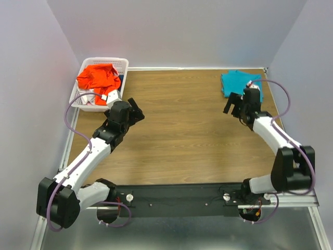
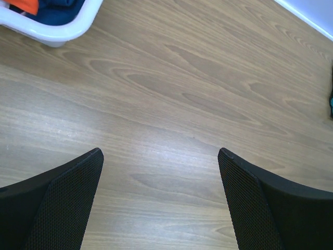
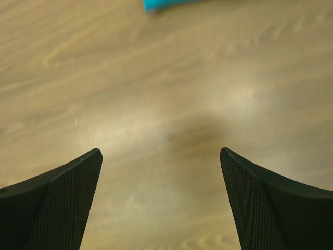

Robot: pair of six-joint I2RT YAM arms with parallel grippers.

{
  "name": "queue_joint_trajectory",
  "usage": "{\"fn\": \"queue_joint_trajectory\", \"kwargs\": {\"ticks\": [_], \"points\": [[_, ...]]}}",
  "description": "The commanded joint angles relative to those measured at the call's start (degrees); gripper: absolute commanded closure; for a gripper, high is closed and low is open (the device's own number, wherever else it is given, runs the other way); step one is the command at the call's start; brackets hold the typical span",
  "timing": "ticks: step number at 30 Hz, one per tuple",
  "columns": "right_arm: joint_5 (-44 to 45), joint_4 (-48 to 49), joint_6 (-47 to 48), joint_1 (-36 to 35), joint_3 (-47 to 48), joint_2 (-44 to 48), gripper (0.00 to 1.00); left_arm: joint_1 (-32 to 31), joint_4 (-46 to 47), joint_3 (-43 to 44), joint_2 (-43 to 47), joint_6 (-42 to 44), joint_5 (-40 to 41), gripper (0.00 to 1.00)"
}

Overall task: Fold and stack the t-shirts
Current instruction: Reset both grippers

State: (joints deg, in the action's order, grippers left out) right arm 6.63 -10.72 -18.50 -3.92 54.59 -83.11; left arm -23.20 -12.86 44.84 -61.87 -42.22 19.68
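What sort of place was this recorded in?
Likely a lab robot cell, not a home: plain pale walls box in the wood-grain table, a left arm and right arm are bolted to a black rail, and an orange-red t-shirt sits in a white plastic lattice basket.

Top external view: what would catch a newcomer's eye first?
The bright orange-red t-shirt heaped in the white basket at the far left corner of the table stands out most. Opposite it, a teal-blue t-shirt lies folded at the far right. The left gripper and right gripper both hang open over bare wood, holding nothing.
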Motion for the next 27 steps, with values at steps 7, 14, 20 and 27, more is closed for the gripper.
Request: {"fn": "queue_joint_trajectory", "kwargs": {"ticks": [7, 14, 20, 27], "points": [[-9.19, 12.92, -12.96, -0.82, -25.31, 25.08, 0.0, 0.44, 2.49, -7.39, 4.47, -0.93, 1.4, 0.02], [-7.34, 11.78, -18.23, -0.91, -32.26, 42.14, 0.0, 0.44, 2.67, -10.47, 9.57, -1.9, 2.46, 0.02], [-4.0, 11.34, -20.69, -0.91, -33.85, 45.49, 0.0, 0.44, 0.83, -10.56, 12.12, -2.78, 5.45, 0.02], [-3.65, 10.99, -20.61, -0.91, -33.32, 42.86, 0.0, 0.44, 0.91, -12.14, 16.07, -3.57, 6.86, 0.02]]}}
